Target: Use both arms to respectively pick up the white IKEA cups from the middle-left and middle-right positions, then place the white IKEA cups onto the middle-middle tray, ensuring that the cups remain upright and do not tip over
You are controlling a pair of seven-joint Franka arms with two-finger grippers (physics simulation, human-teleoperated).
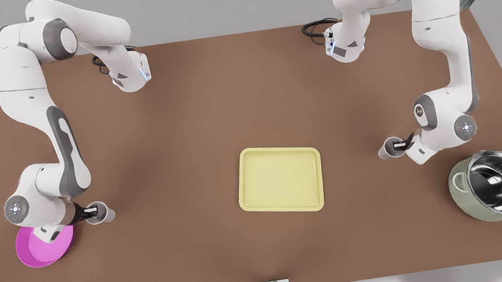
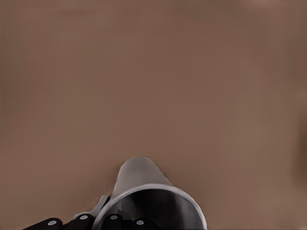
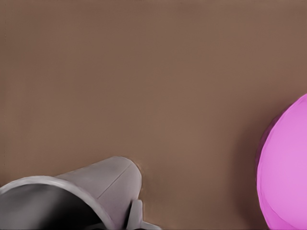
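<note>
At the lower left of the front view, a round pink plate (image 1: 45, 246) lies on the brown tabletop (image 1: 184, 134). Just above it the right pincer (image 1: 90, 211) is clamped on a white cup (image 1: 101, 213), which sits beside the plate's upper right edge. In the right wrist view the same cup (image 3: 72, 196) appears at the lower left of the frame with the plate (image 3: 285, 172) off at the right edge and bare tabletop between them.

At the lower right of the front view stands a green, steel-lined pot (image 1: 497, 185). Up and to the left of it, the left pincer (image 1: 402, 145) is clamped on the other white cup (image 1: 390, 149). The left wrist view shows this cup (image 2: 144, 191) at the bottom centre, a black finger (image 2: 81, 219) against its wall.

Between the two cups, in the lower middle of the front view, rests the pale yellow tray (image 1: 280, 179), well apart from both.

Farther back, toward the top of the frame, the white arms rise from the tabletop's far edge.
</note>
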